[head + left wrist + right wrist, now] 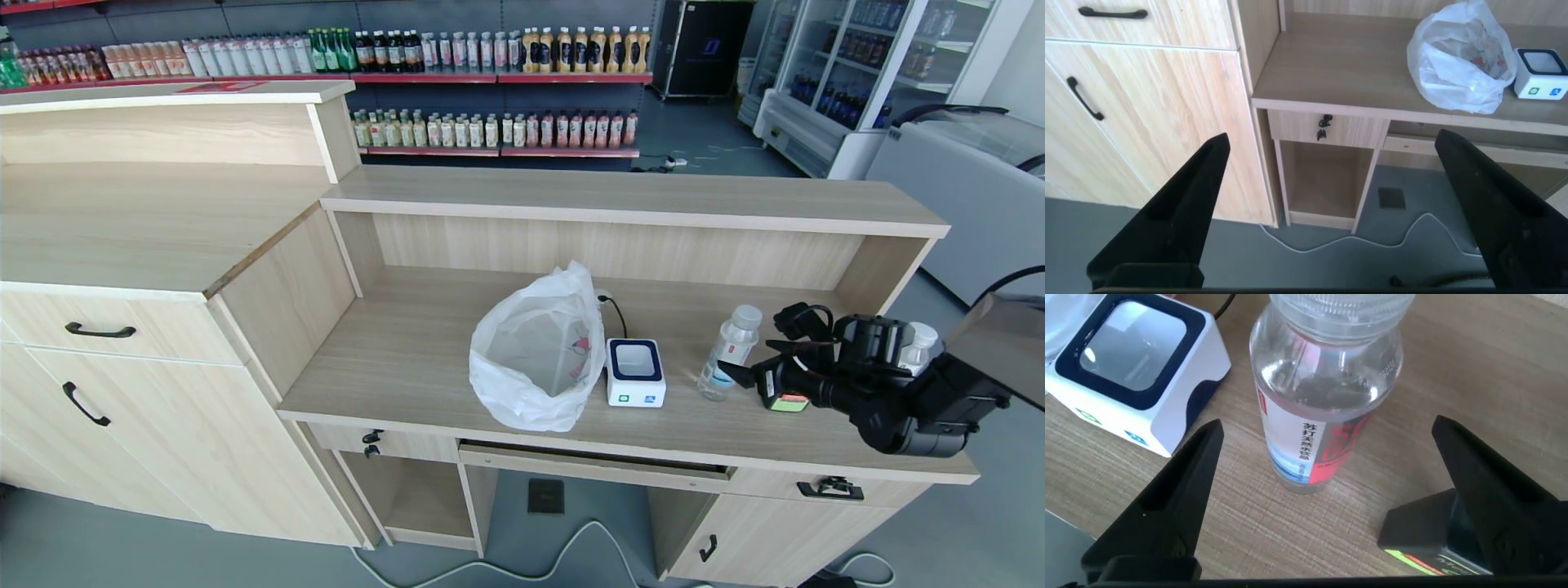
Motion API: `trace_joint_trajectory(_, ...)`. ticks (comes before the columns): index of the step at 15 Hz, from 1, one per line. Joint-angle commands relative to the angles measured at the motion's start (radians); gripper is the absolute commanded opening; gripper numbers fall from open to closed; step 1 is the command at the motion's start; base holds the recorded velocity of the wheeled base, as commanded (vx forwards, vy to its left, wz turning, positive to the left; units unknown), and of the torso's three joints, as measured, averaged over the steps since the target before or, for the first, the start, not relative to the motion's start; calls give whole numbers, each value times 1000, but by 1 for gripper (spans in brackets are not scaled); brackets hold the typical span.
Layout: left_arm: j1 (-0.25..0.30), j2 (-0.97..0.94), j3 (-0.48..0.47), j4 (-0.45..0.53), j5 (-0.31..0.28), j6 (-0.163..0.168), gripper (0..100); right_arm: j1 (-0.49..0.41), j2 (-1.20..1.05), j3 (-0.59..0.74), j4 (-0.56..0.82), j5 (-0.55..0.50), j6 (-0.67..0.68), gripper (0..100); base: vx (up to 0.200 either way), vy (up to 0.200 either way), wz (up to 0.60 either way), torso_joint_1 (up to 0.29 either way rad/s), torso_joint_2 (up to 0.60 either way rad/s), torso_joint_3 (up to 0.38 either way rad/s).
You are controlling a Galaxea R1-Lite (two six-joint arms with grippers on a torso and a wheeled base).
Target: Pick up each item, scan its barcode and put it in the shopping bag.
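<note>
Nearest, in the left wrist view, we see the left gripper [1333,139] hanging before the counter [1323,73], above its top, fingers spread wide and empty. This view adds one keyed drawer [1327,128] under the counter's edge. On the counter's right, the right wrist view shows the right gripper [1327,429], also spread wide and holding nothing. The near bottle [1323,400] stands just ahead, in line with the gap; whether a finger touches it we cannot tell. It is upright, long axis vertical, cap up. To its left stands one scanner [635,371], window facing up, then one shopping bag [535,351], mouth open. The head view adds a second bottle [918,345], farther right, partly behind the right arm: two bottles.
</note>
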Motion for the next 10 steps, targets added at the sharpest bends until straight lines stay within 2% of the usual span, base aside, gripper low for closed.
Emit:
trace_joint_trajectory(1,0,0,0,0,0,0,100,14,26,-22,-1,1,-1,100,0,0,0,0,0,0)
trace_joint_trajectory(10,0,0,0,0,0,0,100,46,101,-122,-1,1,50,100,0,0,0,0,0,0)
